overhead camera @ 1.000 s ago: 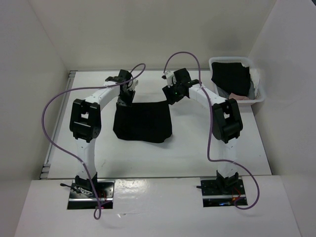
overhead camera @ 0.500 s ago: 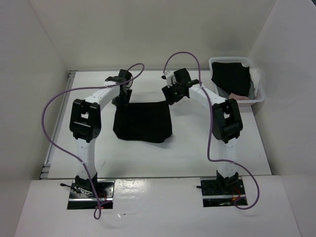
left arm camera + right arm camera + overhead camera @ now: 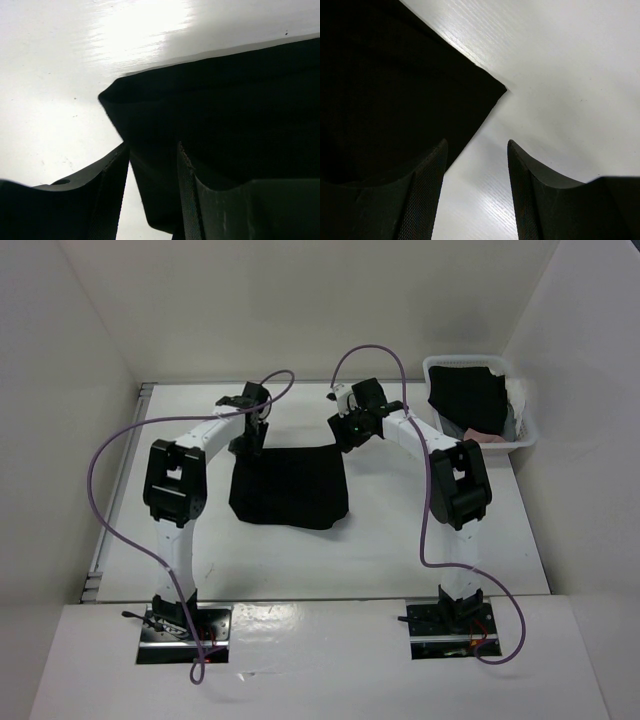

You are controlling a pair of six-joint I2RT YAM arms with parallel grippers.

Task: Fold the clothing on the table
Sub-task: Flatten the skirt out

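Plain white walls (image 3: 320, 300) box the scene in on three sides, evenly lit, and a white basket (image 3: 465, 359) sits far right.

The near half of the table (image 3: 380, 550) lies bare between the clothing (image 3: 290, 490) and the arm bases (image 3: 185, 620), giving open passage from the left edge to the right. The clothing lies flat at mid-table, toward the far edge. Over its two far corners hang the left gripper (image 3: 250, 438) and the right gripper (image 3: 342, 432), jaws apart, with a strip of free room between them. A basket (image 3: 527, 438) fills the far right corner. Walls (image 3: 70, 390) close off the left, far and right edges. Purple cables (image 3: 93, 475) loop out beside each arm.
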